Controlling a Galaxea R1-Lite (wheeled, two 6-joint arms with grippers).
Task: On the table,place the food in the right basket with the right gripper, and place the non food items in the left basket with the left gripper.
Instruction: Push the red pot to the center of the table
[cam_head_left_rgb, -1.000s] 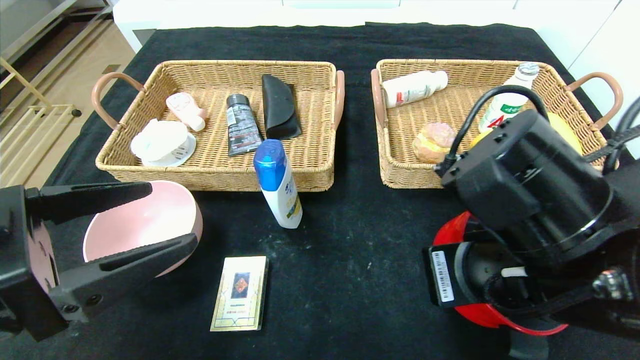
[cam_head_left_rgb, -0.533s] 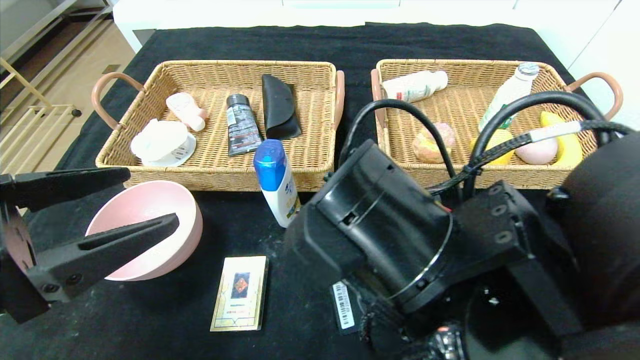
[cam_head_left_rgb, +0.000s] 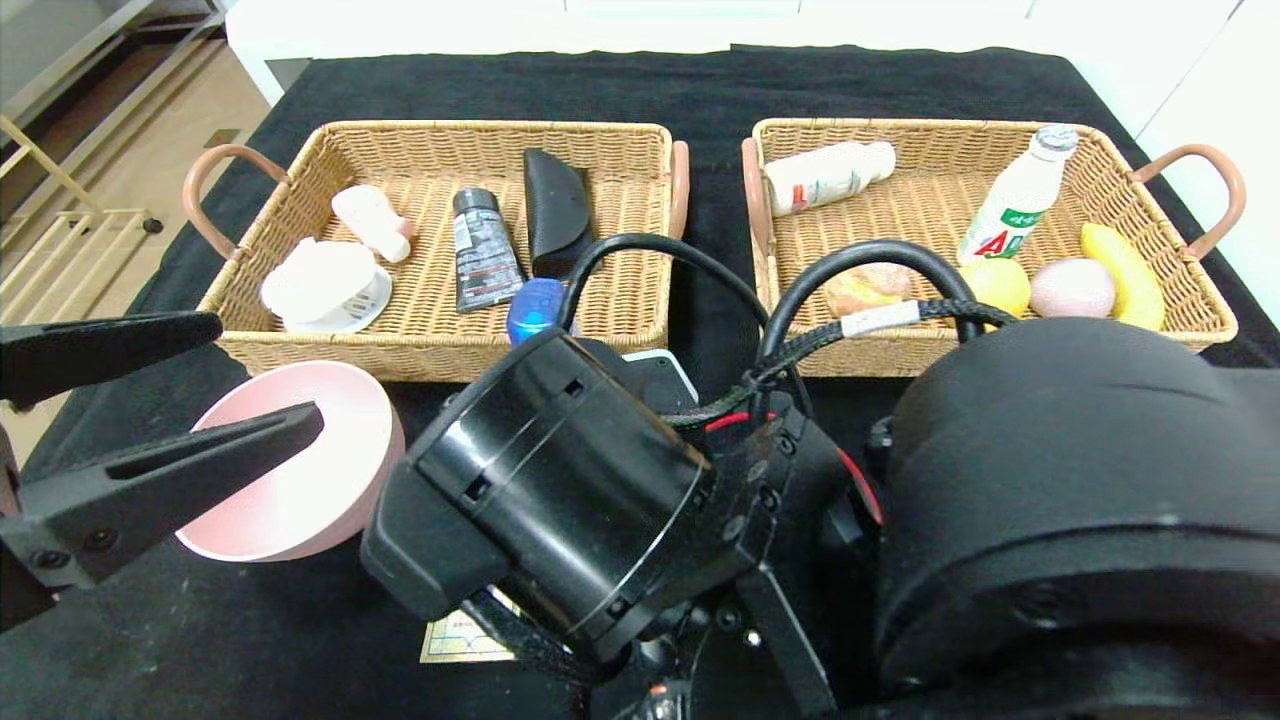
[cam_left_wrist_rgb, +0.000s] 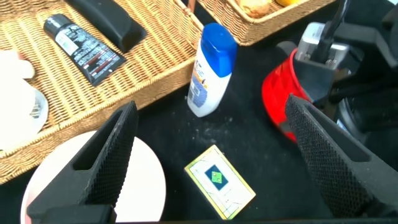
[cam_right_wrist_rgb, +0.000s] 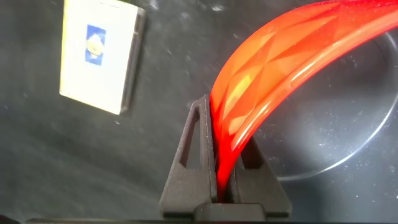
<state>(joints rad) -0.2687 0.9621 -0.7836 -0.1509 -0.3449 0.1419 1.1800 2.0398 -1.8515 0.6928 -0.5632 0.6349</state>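
My right gripper (cam_right_wrist_rgb: 224, 134) is shut on the rim of a red translucent bowl (cam_right_wrist_rgb: 280, 56), held above the black cloth. In the head view the right arm (cam_head_left_rgb: 600, 500) hides that bowl. The left wrist view shows the red bowl (cam_left_wrist_rgb: 278, 99) to the right of the bottle. My left gripper (cam_head_left_rgb: 268, 372) is open and empty over the near edge of a pink bowl (cam_head_left_rgb: 330, 470). A white bottle with a blue cap (cam_left_wrist_rgb: 210, 68) stands in front of the left basket (cam_head_left_rgb: 440, 130). A gold-edged card box (cam_left_wrist_rgb: 221, 182) lies flat near the front. The right basket (cam_head_left_rgb: 930, 128) holds food.
The left basket holds a white dish (cam_head_left_rgb: 320, 285), a small pink bottle (cam_head_left_rgb: 372, 222), a dark tube (cam_head_left_rgb: 485, 250) and a black case (cam_head_left_rgb: 556, 205). In the right basket lie two white bottles, a pastry (cam_head_left_rgb: 865, 285), a lemon, a pink fruit and a banana (cam_head_left_rgb: 1125, 265).
My right arm has swung left across the table with the red bowl, and now covers the bottle and card box in the head view. The left gripper has drifted slightly left, still open.
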